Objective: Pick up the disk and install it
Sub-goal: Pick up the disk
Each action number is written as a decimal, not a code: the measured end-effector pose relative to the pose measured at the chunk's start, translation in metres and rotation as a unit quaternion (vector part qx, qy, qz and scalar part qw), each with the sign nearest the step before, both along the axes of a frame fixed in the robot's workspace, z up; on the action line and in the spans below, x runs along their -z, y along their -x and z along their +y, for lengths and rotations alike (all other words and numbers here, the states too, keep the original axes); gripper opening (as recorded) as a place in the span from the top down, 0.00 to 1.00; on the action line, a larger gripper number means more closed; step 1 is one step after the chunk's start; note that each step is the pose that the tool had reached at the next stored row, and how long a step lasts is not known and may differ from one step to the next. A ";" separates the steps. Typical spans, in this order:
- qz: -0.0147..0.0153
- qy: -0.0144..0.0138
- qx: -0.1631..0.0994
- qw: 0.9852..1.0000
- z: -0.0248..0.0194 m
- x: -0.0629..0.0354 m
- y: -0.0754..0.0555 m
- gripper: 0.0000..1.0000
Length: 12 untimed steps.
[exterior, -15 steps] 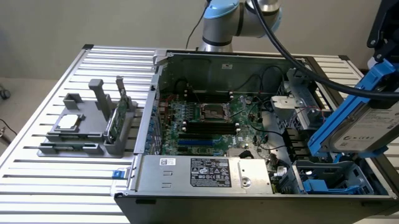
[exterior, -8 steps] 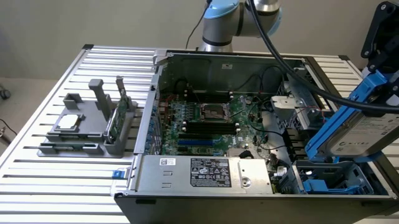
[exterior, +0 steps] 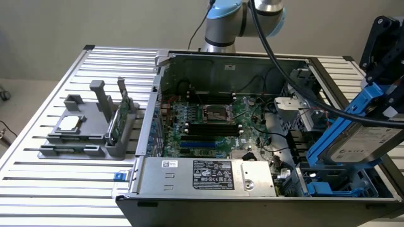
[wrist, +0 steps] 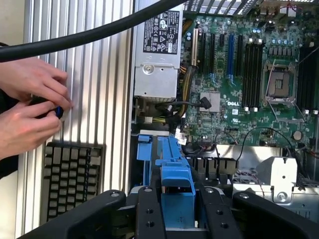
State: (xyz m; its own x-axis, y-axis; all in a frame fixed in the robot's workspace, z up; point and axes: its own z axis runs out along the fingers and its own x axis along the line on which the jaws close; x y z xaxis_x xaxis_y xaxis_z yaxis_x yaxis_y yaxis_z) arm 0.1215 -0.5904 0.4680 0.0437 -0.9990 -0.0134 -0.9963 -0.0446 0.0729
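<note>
- Gripper (exterior: 383, 71) sits at the upper right of the exterior view, above the open computer case (exterior: 221, 61). It is clamped on the disk (exterior: 363, 137).
- The disk hangs just below the gripper, steeply tilted, with its white label facing the camera and the blue carrier framing its edges. It is held in the air at the right of the frame, over the case's lower right corner.
- Beneath the disk, inside the case, is a blue drive bay (exterior: 328, 187). The disk's low end is near it; I cannot tell whether they touch.
- Wrist view: black fingers (wrist: 149, 214) flank the disk's blue carrier (wrist: 175, 172) on both sides and press against it.
- A thick black cable (exterior: 296, 82) runs from the arm across the case and passes in front of the disk.
- The motherboard (exterior: 208, 118) is mid-frame, with the silver power supply (exterior: 208, 175) along the case's lower edge.
- At the left of the frame, on the slatted desk (exterior: 38, 161), a grey holder (exterior: 88, 127) carries a small square chip (exterior: 69, 124) and an upright green card (exterior: 120, 118). All are well apart from the disk.
- Wrist view: a person's hands (wrist: 30, 104) are over the desk beside the case, pinching a small dark item. A black keyboard (wrist: 70, 179) is just beside them.
</note>
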 end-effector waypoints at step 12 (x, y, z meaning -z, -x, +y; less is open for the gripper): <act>0.000 0.000 0.000 1.000 -0.0005 0.0131 -0.001 0.67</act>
State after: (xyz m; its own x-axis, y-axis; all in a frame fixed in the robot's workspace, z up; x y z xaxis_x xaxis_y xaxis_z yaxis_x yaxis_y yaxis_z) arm 0.1229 -0.5909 0.4549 0.0438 -0.9990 -0.0133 -0.9964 -0.0446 0.0727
